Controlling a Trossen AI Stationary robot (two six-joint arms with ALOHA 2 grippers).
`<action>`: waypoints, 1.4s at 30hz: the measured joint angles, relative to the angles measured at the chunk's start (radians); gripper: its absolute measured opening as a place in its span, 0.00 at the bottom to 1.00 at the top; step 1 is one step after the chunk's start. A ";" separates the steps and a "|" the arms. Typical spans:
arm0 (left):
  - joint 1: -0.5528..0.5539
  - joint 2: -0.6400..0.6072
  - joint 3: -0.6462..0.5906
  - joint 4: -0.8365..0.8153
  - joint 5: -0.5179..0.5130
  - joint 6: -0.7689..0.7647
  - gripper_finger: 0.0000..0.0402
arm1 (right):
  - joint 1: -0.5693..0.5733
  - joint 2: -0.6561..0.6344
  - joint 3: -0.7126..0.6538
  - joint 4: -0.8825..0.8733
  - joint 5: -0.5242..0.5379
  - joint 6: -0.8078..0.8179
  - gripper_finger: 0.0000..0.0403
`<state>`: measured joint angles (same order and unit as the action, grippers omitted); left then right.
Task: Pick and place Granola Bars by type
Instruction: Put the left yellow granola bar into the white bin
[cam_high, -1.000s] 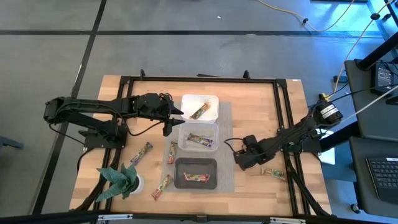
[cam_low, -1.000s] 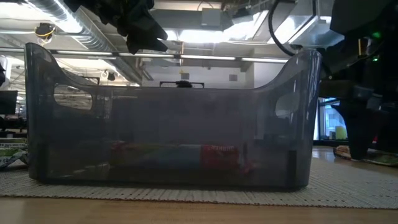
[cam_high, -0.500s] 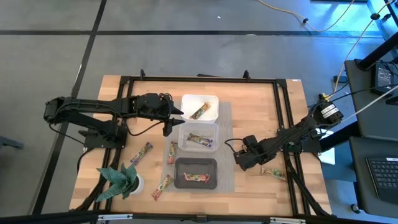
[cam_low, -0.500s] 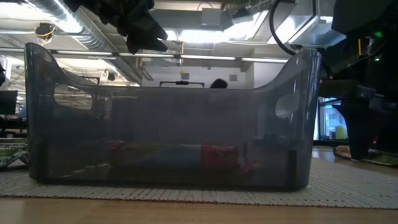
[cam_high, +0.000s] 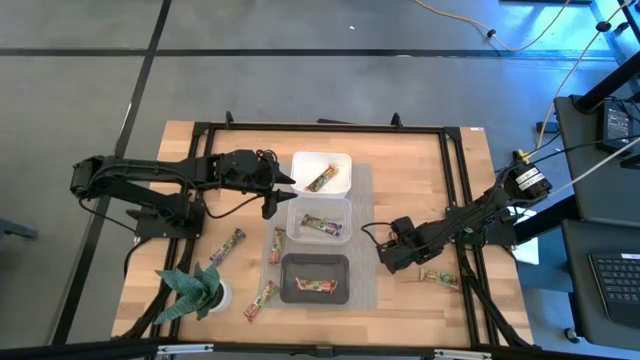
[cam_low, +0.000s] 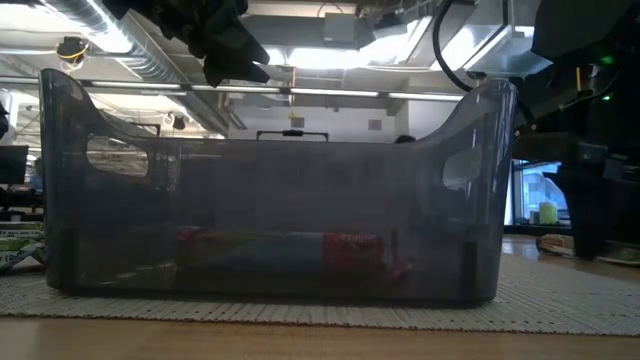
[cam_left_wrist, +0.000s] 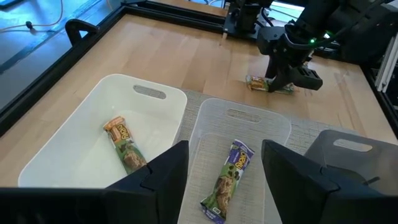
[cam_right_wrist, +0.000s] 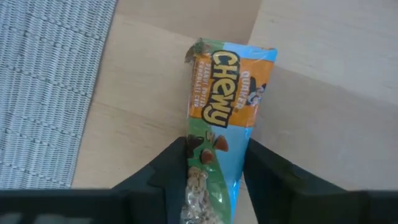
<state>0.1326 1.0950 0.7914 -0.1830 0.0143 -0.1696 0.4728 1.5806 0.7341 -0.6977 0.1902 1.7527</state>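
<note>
My right gripper (cam_right_wrist: 214, 149) is low over the table's right side (cam_high: 400, 262). It has closed its fingers on the middle of a green-orange granola bar (cam_right_wrist: 227, 87) that lies flat on the wood (cam_high: 440, 278). My left gripper (cam_left_wrist: 224, 155) is open and empty, hovering over the left ends of the white tub (cam_high: 340, 160) and the clear tub (cam_high: 345, 208). The white tub holds a green-orange bar (cam_left_wrist: 124, 144), the clear tub a purple-blue bar (cam_left_wrist: 229, 177), and the black tub (cam_high: 315, 263) a red bar (cam_high: 315, 287).
Three loose bars lie on the table's near left part (cam_high: 228, 247), (cam_high: 277, 245), (cam_high: 262, 300). A small green plant (cam_high: 190, 288) stands at the near left corner. The tubs stand on a grey mat (cam_high: 365, 190). A black frame (cam_high: 320, 127) runs around the table.
In the low view my right gripper has moved a little toward the table's right edge. The bars and tubs lie as before.
</note>
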 joint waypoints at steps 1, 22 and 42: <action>0.000 0.000 0.000 0.000 0.000 0.000 0.49 | 0.000 0.000 0.000 -0.001 -0.001 0.000 0.35; 0.000 0.000 0.000 0.000 0.000 0.000 0.48 | -0.033 0.004 0.348 -0.164 0.068 -0.291 0.36; 0.000 0.000 0.000 0.000 0.001 0.000 0.49 | -0.495 0.009 0.770 0.044 0.273 -1.297 0.36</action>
<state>0.1329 1.0950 0.7917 -0.1830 0.0151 -0.1700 -0.0226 1.5900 1.5045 -0.6534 0.4628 0.4558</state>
